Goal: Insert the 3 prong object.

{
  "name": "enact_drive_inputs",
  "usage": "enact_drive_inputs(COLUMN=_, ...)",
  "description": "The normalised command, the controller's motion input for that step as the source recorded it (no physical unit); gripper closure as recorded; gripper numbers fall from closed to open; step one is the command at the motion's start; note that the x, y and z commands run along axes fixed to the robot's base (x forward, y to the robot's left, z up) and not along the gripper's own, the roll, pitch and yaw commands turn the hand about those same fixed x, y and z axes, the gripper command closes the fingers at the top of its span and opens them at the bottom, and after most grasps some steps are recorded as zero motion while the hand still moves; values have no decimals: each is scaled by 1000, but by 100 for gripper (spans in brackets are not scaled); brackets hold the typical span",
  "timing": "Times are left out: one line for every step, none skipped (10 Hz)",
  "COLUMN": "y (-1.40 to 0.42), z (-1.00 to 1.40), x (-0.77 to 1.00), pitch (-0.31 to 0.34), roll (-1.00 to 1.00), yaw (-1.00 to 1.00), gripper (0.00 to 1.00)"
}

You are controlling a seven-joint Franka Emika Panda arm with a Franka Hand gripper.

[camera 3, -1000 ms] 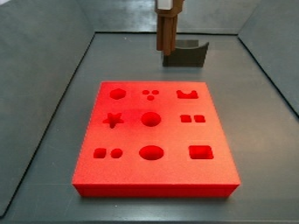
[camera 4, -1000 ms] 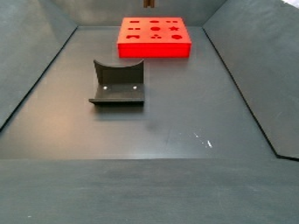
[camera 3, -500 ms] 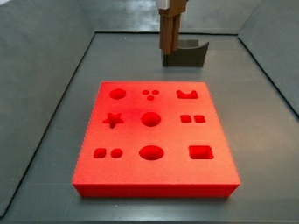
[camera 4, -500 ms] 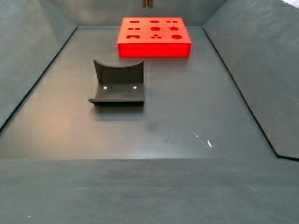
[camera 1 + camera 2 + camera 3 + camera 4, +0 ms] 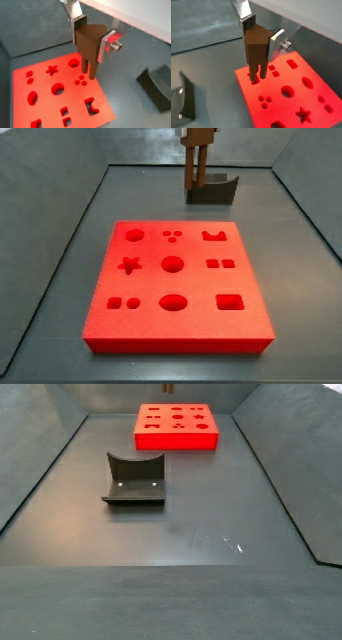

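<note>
the gripper (image 5: 91,39) has its fingers (image 5: 107,43) clamped on the 3 prong object (image 5: 88,47), prongs hanging down, above the red board (image 5: 177,283) and clear of it. in both wrist views the prong tips hang near the three-dot socket (image 5: 81,80) but not plainly over it. to do this well, i judge: centre the prongs over that socket, match their turn to the dot pattern, keep the peg upright, then lower slowly. beyond the board, the fixture (image 5: 214,190) stands on the bench (image 5: 187,534).

Brown 3 prong object (image 5: 88,46), red board (image 5: 175,288).
</note>
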Motion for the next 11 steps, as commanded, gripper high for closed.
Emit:
enact_drive_inputs(y=0, z=0, x=0, pitch=0, roll=31, yaw=-1000, gripper=100)
enact_drive_inputs(y=0, z=0, x=0, pitch=0, roll=20, yaw=-1000, gripper=100)
enact_drive_inputs(y=0, z=0, x=0, pitch=0, roll=17, yaw=-1000, gripper=100)
enact_drive_inputs(y=0, z=0, x=0, pitch=0, roll=19, yaw=-1000, gripper=100)
enact_drive_inputs(y=0, z=0, x=0, pitch=0, roll=19, yaw=-1000, gripper=100)
enact_drive_inputs(y=0, z=0, x=0, pitch=0, roll=16, yaw=-1000, gripper=100)
enact_drive_inputs(y=0, z=0, x=0, pitch=-1, roll=13, yaw=-1000, gripper=100)
enact_drive_inputs(y=0, z=0, x=0, pitch=-1, roll=14, yaw=-1000, gripper=100)
enact_drive_inputs(y=0, z=0, x=0, pitch=-4, roll=17, yaw=-1000, gripper=100)
enact_drive_inputs(y=0, z=0, x=6, pitch=-27, roll=34, yaw=-1000, gripper=100)
enact_drive_inputs(y=0, z=0, x=11, pitch=-16, roll=73, yaw=-1000, gripper=100)
